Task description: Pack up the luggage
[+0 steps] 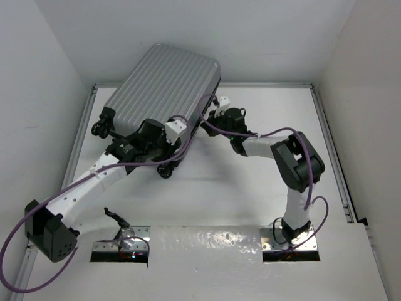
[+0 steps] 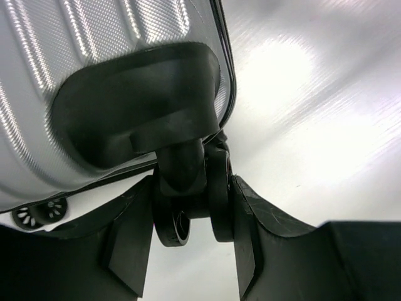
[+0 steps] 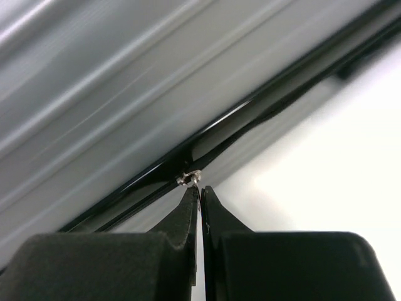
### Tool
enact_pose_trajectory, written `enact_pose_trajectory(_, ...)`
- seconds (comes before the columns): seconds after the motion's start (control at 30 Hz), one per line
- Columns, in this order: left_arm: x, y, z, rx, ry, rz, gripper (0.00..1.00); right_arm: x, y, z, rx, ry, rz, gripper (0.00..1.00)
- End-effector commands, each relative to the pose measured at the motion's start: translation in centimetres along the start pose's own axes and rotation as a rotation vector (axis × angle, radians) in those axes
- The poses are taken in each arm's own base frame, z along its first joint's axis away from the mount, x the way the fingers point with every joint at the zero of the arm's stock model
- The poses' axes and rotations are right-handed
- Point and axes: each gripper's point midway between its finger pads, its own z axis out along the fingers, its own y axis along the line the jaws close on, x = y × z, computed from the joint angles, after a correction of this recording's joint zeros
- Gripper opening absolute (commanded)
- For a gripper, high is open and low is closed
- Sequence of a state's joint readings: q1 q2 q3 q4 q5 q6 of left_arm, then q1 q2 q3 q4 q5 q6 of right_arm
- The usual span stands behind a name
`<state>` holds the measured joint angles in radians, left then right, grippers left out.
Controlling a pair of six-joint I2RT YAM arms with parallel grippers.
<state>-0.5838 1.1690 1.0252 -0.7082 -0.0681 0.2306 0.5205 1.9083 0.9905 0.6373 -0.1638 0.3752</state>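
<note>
Suitcase (image 1: 160,84) looked stiff, bulky, slick-shelled; left gripper (image 2: 191,210) clamped on a wheel (image 2: 220,188), right gripper (image 3: 200,191) closed at the zip pull (image 3: 190,179).

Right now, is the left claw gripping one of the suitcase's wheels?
Yes, the left gripper is clamped on both sides of a wheel of the luggage.

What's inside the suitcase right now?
Nothing inside can be seen: the suitcase is closed, so any contents are covered. Only its black seam shows, with the right claw shut at it.
</note>
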Motion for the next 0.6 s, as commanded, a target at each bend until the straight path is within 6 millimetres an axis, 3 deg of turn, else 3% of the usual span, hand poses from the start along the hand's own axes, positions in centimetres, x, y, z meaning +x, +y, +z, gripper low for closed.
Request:
enact_pose_trajectory(0.0,6.1,0.8,-2.2,-0.002,0.193,0.225,0.0,-6.3,-6.7,0.8,0.198,-0.163,0.035,0.0)
enact_pose_trajectory(0.03,6.4,0.7,-2.4,0.003,0.198,0.233,0.0,-6.4,-7.7,0.9,0.215,-0.145,0.021,0.0)
enact_pose_trajectory(0.13,6.5,0.8,-2.7,0.002,0.189,0.24,0.0,-9.3,-10.0,2.1,0.24,-0.17,0.001,0.0)
enact_pose_trajectory(0.23,6.7,0.7,-3.1,0.013,0.191,0.245,0.0,-8.9,-12.8,3.0,0.254,-0.15,0.032,0.0)
enact_pose_trajectory(0.27,6.6,0.6,-3.3,0.017,0.185,0.248,0.0,-10.5,-12.9,3.5,0.241,-0.176,0.02,0.0)
enact_pose_trajectory(0.33,6.7,0.6,-3.6,0.017,0.178,0.252,0.0,-9.4,-13.8,4.5,0.243,-0.137,0.009,0.0)
enact_pose_trajectory(0.37,6.7,0.6,-3.7,0.017,0.177,0.253,0.0,-10.3,-13.3,5.0,0.209,-0.142,-0.027,0.0)
enact_pose_trajectory(0.43,6.9,0.8,-3.8,0.016,0.182,0.264,0.0,-9.4,-13.6,5.9,0.194,-0.108,-0.049,0.0)
enact_pose_trajectory(0.47,7.0,0.8,-3.8,0.018,0.183,0.274,0.0,-9.8,-13.1,6.2,0.161,-0.115,-0.066,0.0)
enact_pose_trajectory(0.57,7.3,0.8,-3.9,0.026,0.177,0.3,0.0,-10.0,-14.2,7.3,0.176,-0.116,-0.071,0.0)
